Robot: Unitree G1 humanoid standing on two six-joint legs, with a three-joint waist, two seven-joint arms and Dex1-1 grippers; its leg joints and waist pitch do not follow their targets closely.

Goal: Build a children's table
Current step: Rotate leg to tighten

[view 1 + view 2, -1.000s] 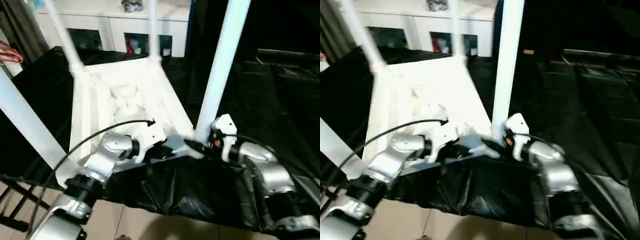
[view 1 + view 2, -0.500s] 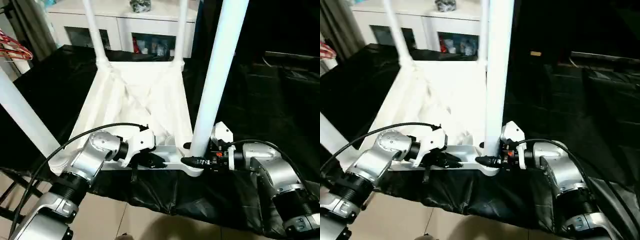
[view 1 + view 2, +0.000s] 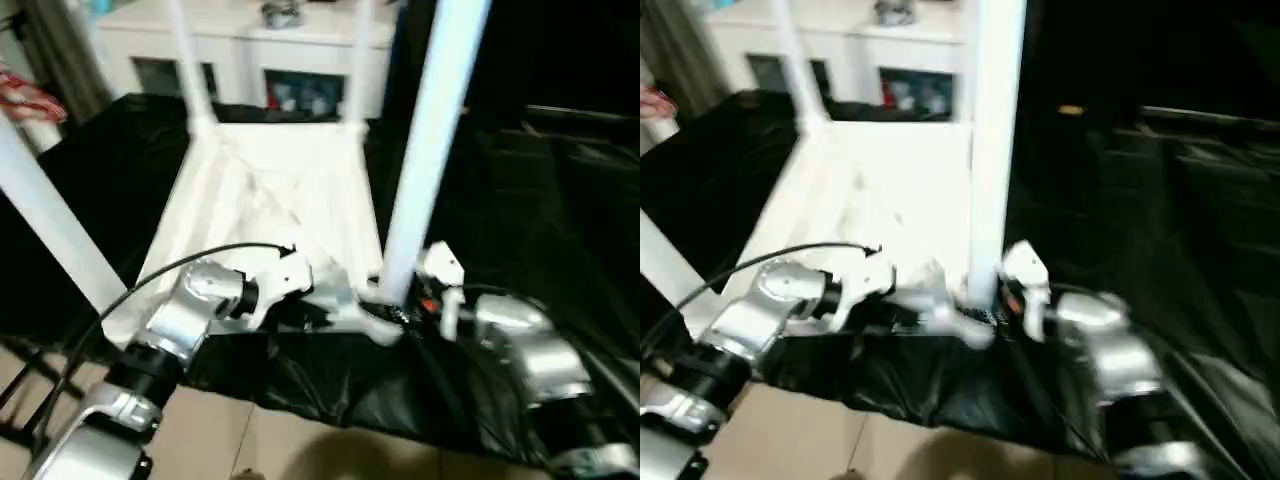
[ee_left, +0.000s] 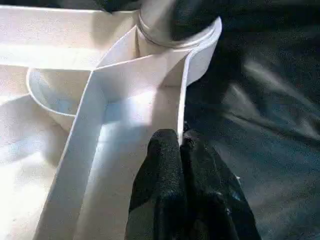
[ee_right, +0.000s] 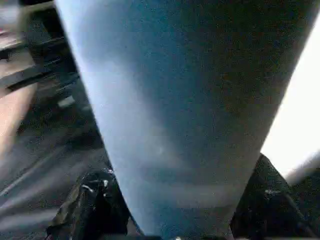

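Observation:
The children's table (image 3: 270,210) lies upside down on black cloth, its white ribbed underside facing up and its legs standing in the corner sockets. My left gripper (image 4: 181,142) is shut on the thin near rim (image 4: 184,85) of the top, beside the near right corner socket. My right gripper (image 5: 177,200) is closed around the base of the near right leg (image 3: 425,150), with a black finger (image 5: 90,202) on each side of it. The near left leg (image 3: 50,220) rises at the left edge. Two far legs (image 3: 190,60) stand at the back corners.
Behind the table stands a white cabinet (image 3: 290,40) with glass doors. The black cloth (image 3: 520,180) spreads to the right and hangs over the front edge above a tiled floor (image 3: 270,440). Something red (image 3: 30,105) shows at the far left.
My right gripper's fingers have closed in on the base of the near right leg. My left gripper has kept its hold on the rim. The head views have shifted.

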